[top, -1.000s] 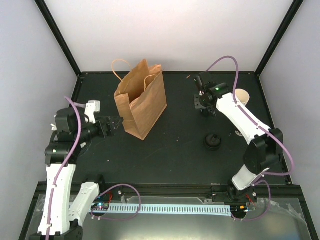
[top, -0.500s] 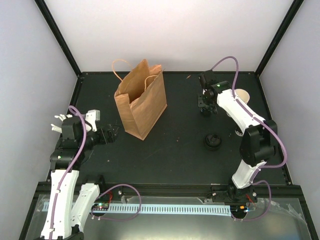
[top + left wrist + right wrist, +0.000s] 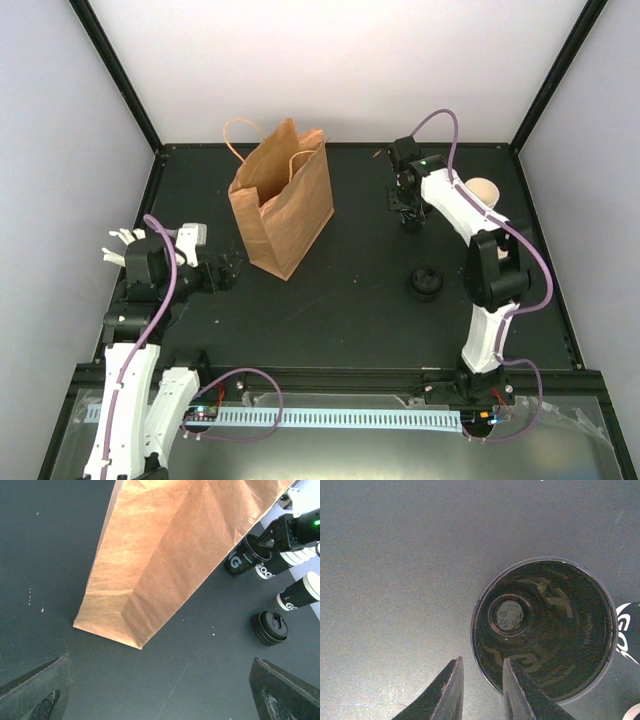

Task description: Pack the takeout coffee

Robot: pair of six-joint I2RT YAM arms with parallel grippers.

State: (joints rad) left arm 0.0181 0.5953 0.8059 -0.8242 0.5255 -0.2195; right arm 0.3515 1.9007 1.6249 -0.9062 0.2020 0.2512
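The takeout coffee (image 3: 296,597), a small black cup with white print and a pale inside, stands at the right edge of the left wrist view; in the top view my right arm partly hides it. My right gripper (image 3: 410,208) (image 3: 481,660) hangs over a black cup with a dark inside (image 3: 542,627) (image 3: 239,560). Its jaws stand a narrow gap apart at that cup's near rim: one finger outside over the table, the other over the cup's wall. My left gripper (image 3: 231,268) (image 3: 160,660) is wide open and holds nothing, low by the brown paper bag's (image 3: 284,200) (image 3: 175,560) near corner.
A nested stack of like cups (image 3: 483,189) (image 3: 272,567) stands right beside the dark cup. A black lid (image 3: 424,283) (image 3: 270,627) lies on the table nearer to me. The bag stands upright and open at the back left.
The right gripper's jaws have narrowed at the dark cup's rim and that arm's elbow has swung left. The left gripper has dropped slightly toward the bag's near corner.
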